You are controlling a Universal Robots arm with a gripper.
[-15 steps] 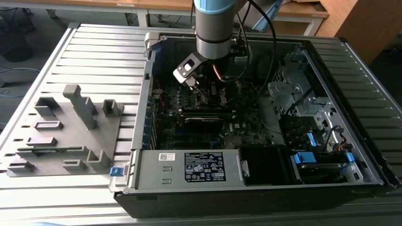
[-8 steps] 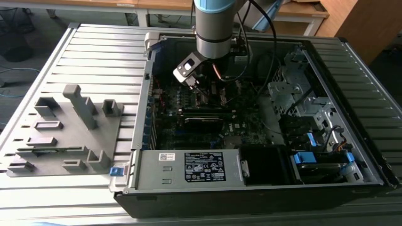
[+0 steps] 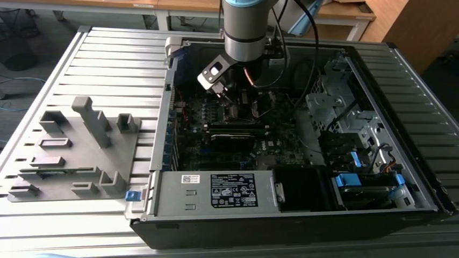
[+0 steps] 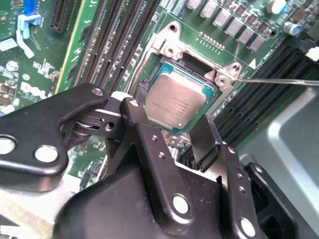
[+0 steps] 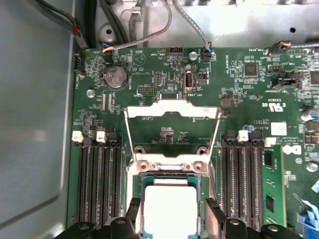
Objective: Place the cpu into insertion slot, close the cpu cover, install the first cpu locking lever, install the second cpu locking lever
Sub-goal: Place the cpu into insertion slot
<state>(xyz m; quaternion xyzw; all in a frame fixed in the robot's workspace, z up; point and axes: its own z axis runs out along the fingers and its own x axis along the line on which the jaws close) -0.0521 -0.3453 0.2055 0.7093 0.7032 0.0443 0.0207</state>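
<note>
Cpu (image 4: 174,102) flat in the insertion slot (image 4: 189,63), silvery top up, square, edges parallel to the memory slots (image 5: 99,184). Cpu cover (image 5: 172,106) hinged open, tilted up off the slot. Gripper (image 4: 167,122) spread, one finger either side of the chip, just clear, gripping nothing. In the exterior view, upper centre, over the motherboard (image 3: 215,150) inside the computer case (image 3: 161,129).

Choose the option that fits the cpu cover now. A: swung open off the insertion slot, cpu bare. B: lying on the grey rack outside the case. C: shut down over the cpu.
A: in the first wrist view the cpu cover is hinged back from the insertion slot, green board showing through its window, and the cpu lies uncovered in the slot.
</note>
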